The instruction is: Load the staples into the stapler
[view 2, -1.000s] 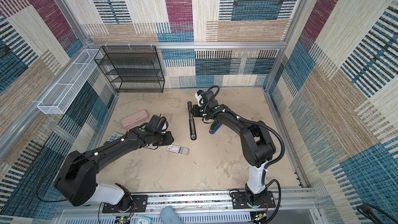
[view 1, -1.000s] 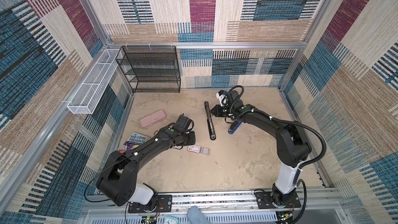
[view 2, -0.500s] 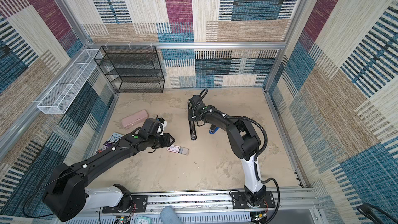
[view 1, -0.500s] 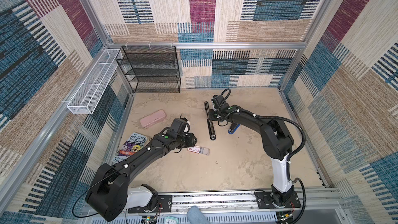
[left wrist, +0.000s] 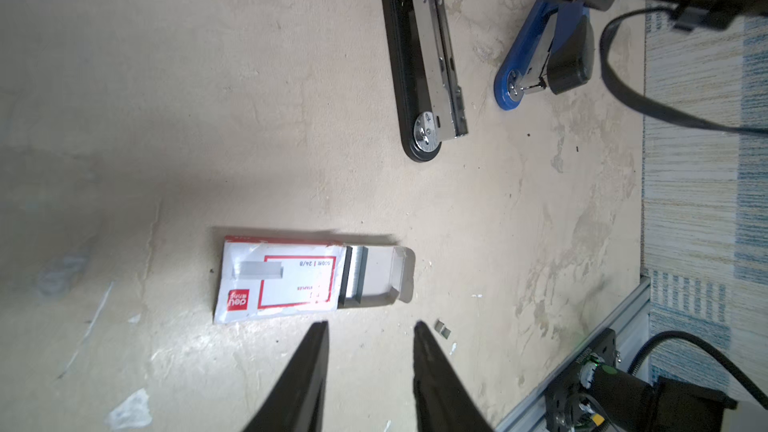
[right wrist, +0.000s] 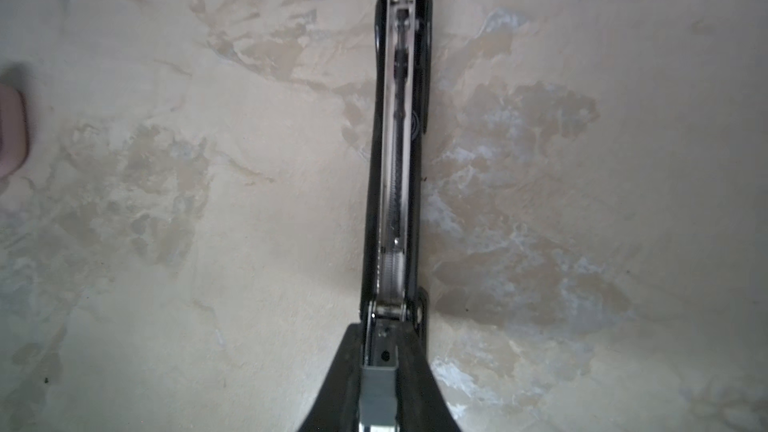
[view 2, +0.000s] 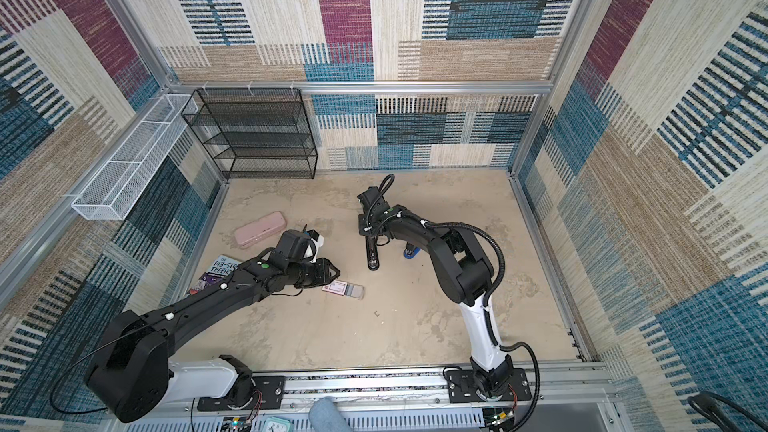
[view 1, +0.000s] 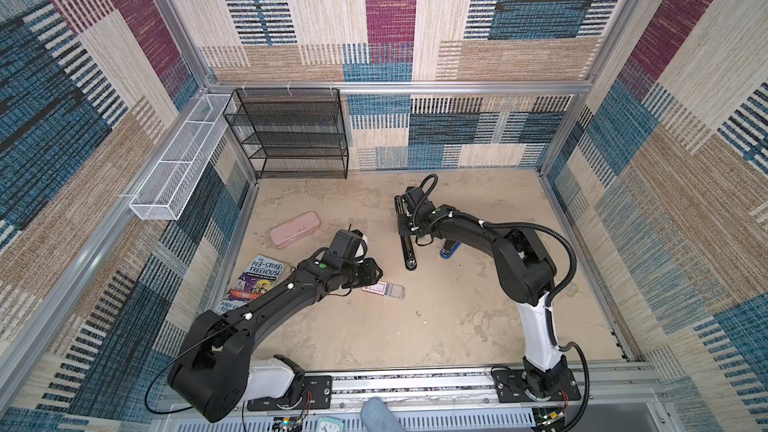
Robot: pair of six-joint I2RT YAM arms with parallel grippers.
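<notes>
Staple strip [right wrist: 376,398] pinched in R gripper [right wrist: 384,351] has swung over hinge end of open stapler [right wrist: 399,139], so insertion looks next; L gripper [left wrist: 370,326] hangs spread & empty by staples box [left wrist: 278,280].

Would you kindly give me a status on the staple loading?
Left hand open, empty, just short of staple box. Right hand shut on staple strip over black stapler, magazine open. Staples showing in slid-out tray. One strip in between.
</notes>
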